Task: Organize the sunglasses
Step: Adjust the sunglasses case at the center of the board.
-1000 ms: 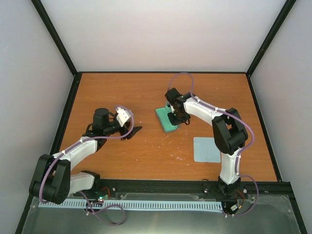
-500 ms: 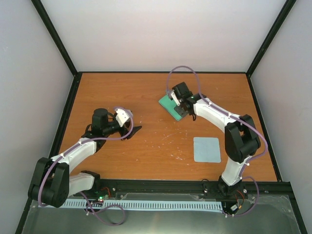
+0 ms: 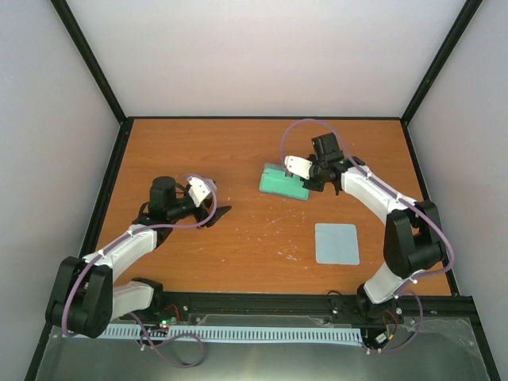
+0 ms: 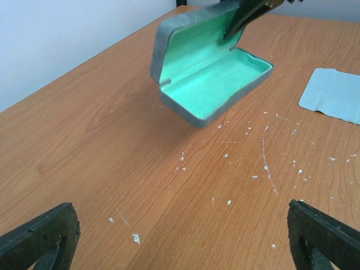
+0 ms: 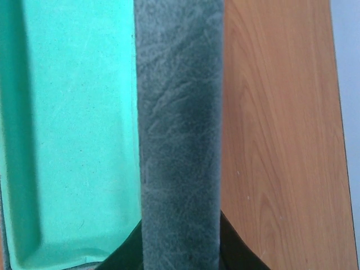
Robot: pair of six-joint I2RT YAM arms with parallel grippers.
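Observation:
The open grey-blue case (image 3: 283, 182) with its green lining hangs tilted just above the table. My right gripper (image 3: 311, 176) is shut on one of its long grey walls. In the right wrist view that grey wall (image 5: 180, 140) runs straight up between my right gripper (image 5: 180, 250) fingers, with the green inside to the left. The left wrist view shows the case (image 4: 208, 73) ahead, empty, a shadow under it. My left gripper (image 3: 216, 213) is open and well above bare wood, its fingertips (image 4: 39, 236) at the frame's bottom corners. The sunglasses are out of view.
A flat pale blue cloth (image 3: 336, 243) lies on the table at the right, in front of the case, and also shows in the left wrist view (image 4: 333, 95). Small white flecks dot the wood. Black frame rails and pale walls border the table.
The right arm has swung the case back and to the right, turning it so it lies crosswise. The left arm has not moved.

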